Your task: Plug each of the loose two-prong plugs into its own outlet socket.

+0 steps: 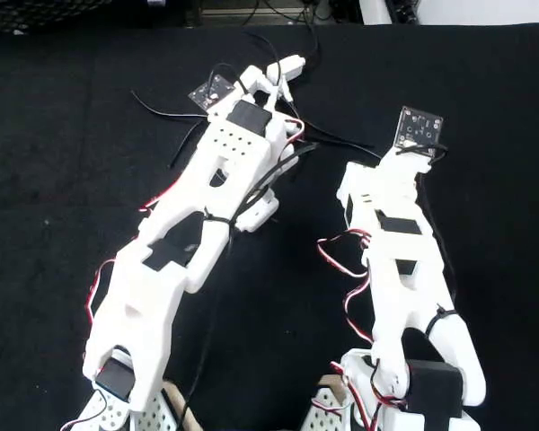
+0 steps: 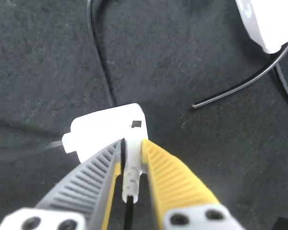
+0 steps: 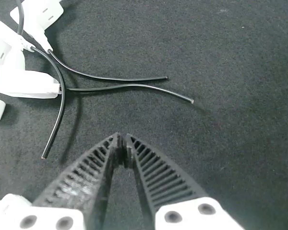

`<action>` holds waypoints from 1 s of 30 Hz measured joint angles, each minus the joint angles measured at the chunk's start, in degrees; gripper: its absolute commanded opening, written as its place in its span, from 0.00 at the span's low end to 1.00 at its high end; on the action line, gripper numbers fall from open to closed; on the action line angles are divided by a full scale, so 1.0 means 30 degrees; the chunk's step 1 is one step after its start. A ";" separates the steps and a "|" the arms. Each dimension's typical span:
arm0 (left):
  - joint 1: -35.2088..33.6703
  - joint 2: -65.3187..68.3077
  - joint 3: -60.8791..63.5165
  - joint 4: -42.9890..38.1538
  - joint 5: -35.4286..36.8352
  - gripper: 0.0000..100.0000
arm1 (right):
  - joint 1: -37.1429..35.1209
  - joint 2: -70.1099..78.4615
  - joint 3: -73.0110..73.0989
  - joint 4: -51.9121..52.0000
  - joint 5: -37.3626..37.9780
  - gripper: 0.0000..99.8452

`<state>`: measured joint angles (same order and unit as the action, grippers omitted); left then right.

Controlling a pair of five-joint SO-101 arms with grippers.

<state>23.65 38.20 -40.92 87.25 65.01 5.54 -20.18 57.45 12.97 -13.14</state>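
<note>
Left hand [image 2: 132, 146] grasps a small white plug [image 2: 131, 177], nose touching a white socket [image 2: 103, 132]. It looks light, rigid, slick; best held by its body. Right hand [image 3: 121, 141] is clenched, empty.

The right gripper [image 3: 121, 140] sits pinched together over black cloth [image 3: 230, 57]; farther off, 3 black wires [image 3: 110, 79] trail from white plugs [image 3: 24, 84].

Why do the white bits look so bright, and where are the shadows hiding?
High view: the white arms glare against the black cloth, which is so dark that hardly any shadow shows on it. Left wrist view: the socket block looks brightest, beside the plug in the left gripper. Right wrist view: a soft shadow sits beside the white connectors; light picks out the right gripper ribs.
</note>
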 measured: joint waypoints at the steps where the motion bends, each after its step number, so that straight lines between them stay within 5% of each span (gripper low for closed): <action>1: 0.0000 0.0264 -0.0176 -0.0029 0.0000 0.03 | 0.0000 0.0000 0.0000 0.0000 0.0000 0.02; 30: 0.0264 0.1026 -0.2842 0.2315 -0.0029 0.03 | 0.0000 0.0000 0.0000 0.0000 0.0000 0.02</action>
<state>24.44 41.27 -49.45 94.20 64.92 5.54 -20.18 57.45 12.97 -13.14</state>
